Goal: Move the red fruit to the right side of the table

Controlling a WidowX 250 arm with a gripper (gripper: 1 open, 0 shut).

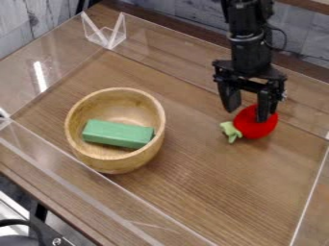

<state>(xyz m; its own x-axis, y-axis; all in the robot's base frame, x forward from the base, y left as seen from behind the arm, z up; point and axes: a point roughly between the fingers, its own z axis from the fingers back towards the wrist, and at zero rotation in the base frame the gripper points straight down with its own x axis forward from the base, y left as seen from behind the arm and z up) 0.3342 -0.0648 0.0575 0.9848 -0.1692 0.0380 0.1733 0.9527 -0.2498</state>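
Red fruit (256, 122) lies on the wood-grain counter (193, 183), directly beneath the fingers (234, 95), with its green leafy end pointing toward the near-left. The gripper (252, 98) points steeply down from the black arm, and its fingers stand wide apart, one on each side above the fruit's top, clamped on nothing; whether they touch the fruit cannot be told. Well to the left of the fingers sits a round light wooden bowl (80, 149), and a green rectangular block (117, 134) lies inside it. Low clear acrylic walls (306, 213) border the counter, one running just to the right of the fingers.
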